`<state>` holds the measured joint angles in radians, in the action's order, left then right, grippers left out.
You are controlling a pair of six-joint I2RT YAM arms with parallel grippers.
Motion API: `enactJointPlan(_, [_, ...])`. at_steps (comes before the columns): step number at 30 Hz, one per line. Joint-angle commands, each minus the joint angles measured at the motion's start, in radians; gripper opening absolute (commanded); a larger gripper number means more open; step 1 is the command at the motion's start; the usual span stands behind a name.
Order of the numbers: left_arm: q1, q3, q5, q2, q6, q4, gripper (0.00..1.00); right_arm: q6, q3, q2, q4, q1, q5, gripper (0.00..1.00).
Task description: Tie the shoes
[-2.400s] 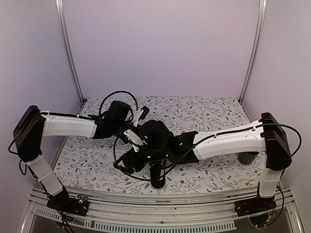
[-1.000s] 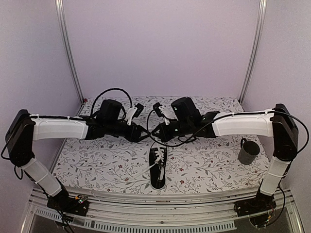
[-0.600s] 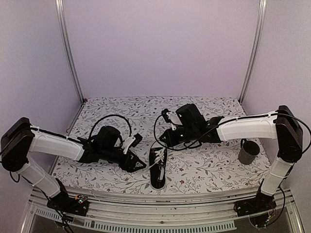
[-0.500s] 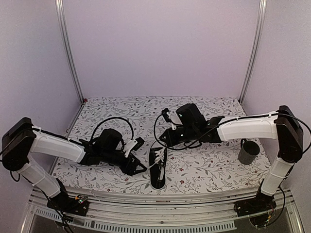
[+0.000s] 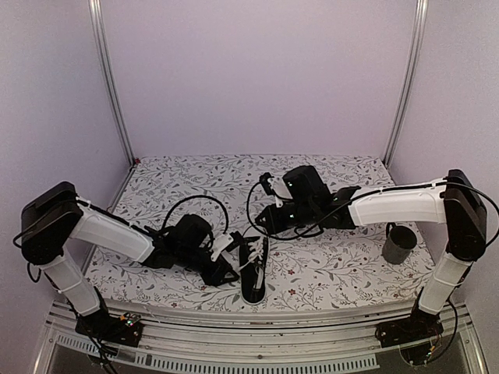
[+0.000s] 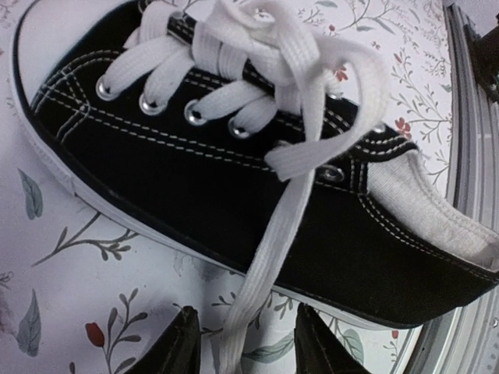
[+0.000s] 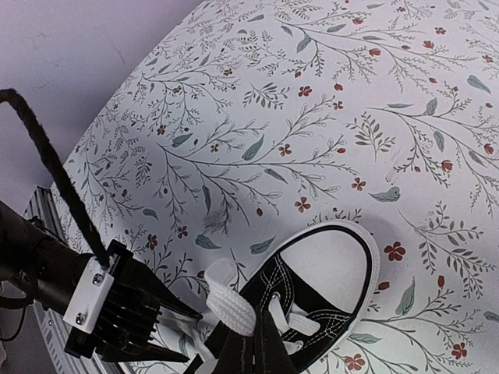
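The black sneaker (image 5: 253,273) with white sole and toe cap lies on the floral mat, toe pointing away from the arm bases. My left gripper (image 5: 228,272) sits low on the mat at the shoe's left side, open. In the left wrist view one loose white lace (image 6: 269,234) runs down off the shoe (image 6: 195,179) between the two fingertips (image 6: 185,343), with a gap on both sides. My right gripper (image 7: 258,312) hovers above the toe cap (image 7: 327,265), shut on the folded end of the other lace (image 7: 227,308).
A dark grey mug (image 5: 399,245) stands on the mat at the right, by the right arm's elbow. The metal rail (image 6: 468,179) at the table's near edge runs just behind the shoe's heel. Cables loop over both wrists.
The left arm has dropped from mid-table height to the mat and slid right up against the shoe. The right gripper has lowered slightly and moved sideways to the toe and shut on its lace.
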<state>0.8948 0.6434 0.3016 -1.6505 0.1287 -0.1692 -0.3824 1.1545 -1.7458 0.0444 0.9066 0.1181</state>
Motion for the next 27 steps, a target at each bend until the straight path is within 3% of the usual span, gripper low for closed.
enactJointPlan(1, [0.024, 0.039, -0.026, -0.051, -0.034, -0.001, 0.4, -0.009, -0.007, 0.038, -0.022, -0.006, -0.002, 0.02])
enactJointPlan(7, [0.032, 0.048, -0.064, -0.082, -0.035, -0.016, 0.29, -0.009, -0.009, 0.048, -0.023, -0.007, -0.003, 0.02])
enactJointPlan(14, [0.044, 0.036, -0.111, -0.058, -0.002, -0.013, 0.0, -0.017, -0.029, 0.067, -0.025, -0.009, -0.031, 0.02])
enactJointPlan(21, [0.036, 0.011, -0.295, 0.043, 0.118, 0.047, 0.0, -0.092, -0.091, 0.157, 0.02, -0.038, -0.114, 0.02])
enactJointPlan(27, [0.008, -0.03, -0.366, 0.111, 0.235, 0.106, 0.0, -0.229, -0.254, 0.272, 0.039, -0.1, -0.159, 0.02])
